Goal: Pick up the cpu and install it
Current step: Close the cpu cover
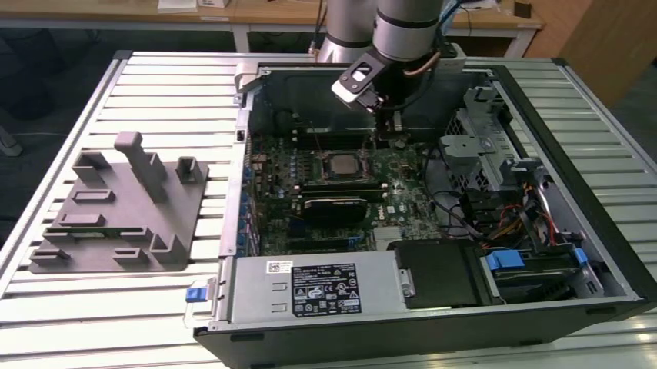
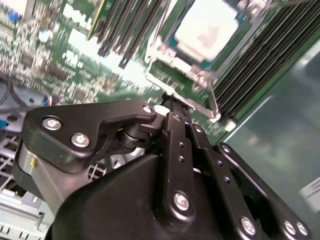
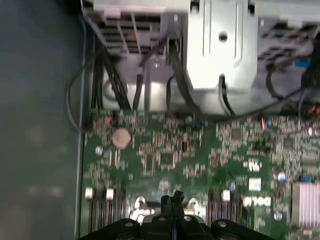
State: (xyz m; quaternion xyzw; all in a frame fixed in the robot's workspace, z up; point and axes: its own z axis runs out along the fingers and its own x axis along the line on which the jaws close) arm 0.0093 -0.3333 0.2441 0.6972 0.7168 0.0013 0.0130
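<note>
Looks nearly finished, as far as can be judged. Shows the cpu (image 1: 339,164) lying flat in the socket (image 1: 361,175) on the motherboard (image 1: 405,196), silver top up, a little above the centre of the exterior view. Shows the same in the second wrist view: cpu (image 2: 207,24) seated inside the metal frame of the socket (image 2: 172,62), level with it and not tilted.

Holds nothing in the jaws. Shows them closed tip against tip in both wrist views, with no chip between. Places the gripper (image 1: 382,137) just to the upper right of the cpu in the exterior view, low over the board. Brings the tips (image 2: 169,104) very near the edge of the socket frame in the second wrist view; cannot tell whether touching it or only just beside it. Shows the tips (image 3: 175,197) in the first wrist view at the same edge.

Keeps the grey tray (image 1: 113,207) on the bench (image 1: 154,77) at the exterior view's left, well apart from the gripper.

Counts picking up and placing as done. Leaves perhaps only the locking of the frame; cannot tell whether already locked.
</note>
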